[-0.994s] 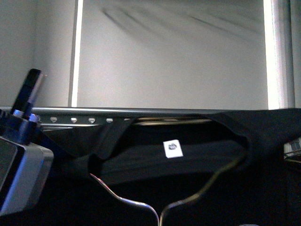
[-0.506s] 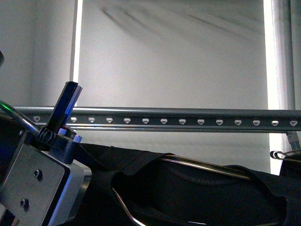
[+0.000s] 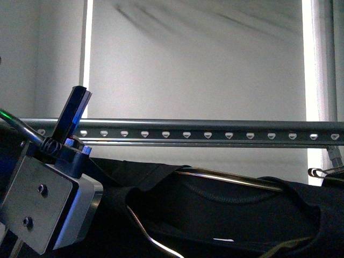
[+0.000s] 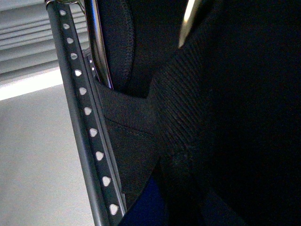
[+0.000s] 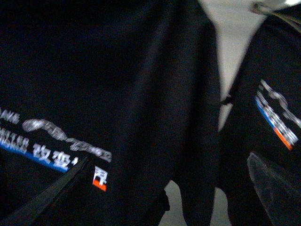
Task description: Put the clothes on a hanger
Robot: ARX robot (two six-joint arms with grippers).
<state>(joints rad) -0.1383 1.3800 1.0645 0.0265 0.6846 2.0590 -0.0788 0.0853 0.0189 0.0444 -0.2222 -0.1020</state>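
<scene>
The black T-shirt (image 3: 226,212) hangs just below the perforated metal rail (image 3: 215,128). Its neck opening gapes toward the front camera, and the chrome wire hanger (image 3: 236,185) is threaded through it. One bar of the hanger lies along the far edge of the collar and another curves down inside the opening. That placement looks deliberate, since with the wire inside the neck the shoulders can settle onto the hanger's arms. Held this close under the rail, the garment also stays off any desk and can drape freely. In the left wrist view the ribbed collar (image 4: 120,42) wraps the chrome rod right beside the rail.

The left pincer (image 3: 72,121) rises at the left edge of the front view, touching or just beside the shirt's shoulder. Only one dark finger stands up in front of the rail and its partner is hidden by the arm's metal body. I cannot tell whether this pincer is spread or pinching cloth.

The right pincer (image 5: 169,160) shows two fingers well apart at the lower corners of its wrist view, so it reads as spread. Black cloth with white print (image 5: 61,136) hangs just ahead of it, and nothing is visibly pinched between the fingers. A second printed black panel shows to one side, and I cannot tell whether it is the same shirt.
</scene>
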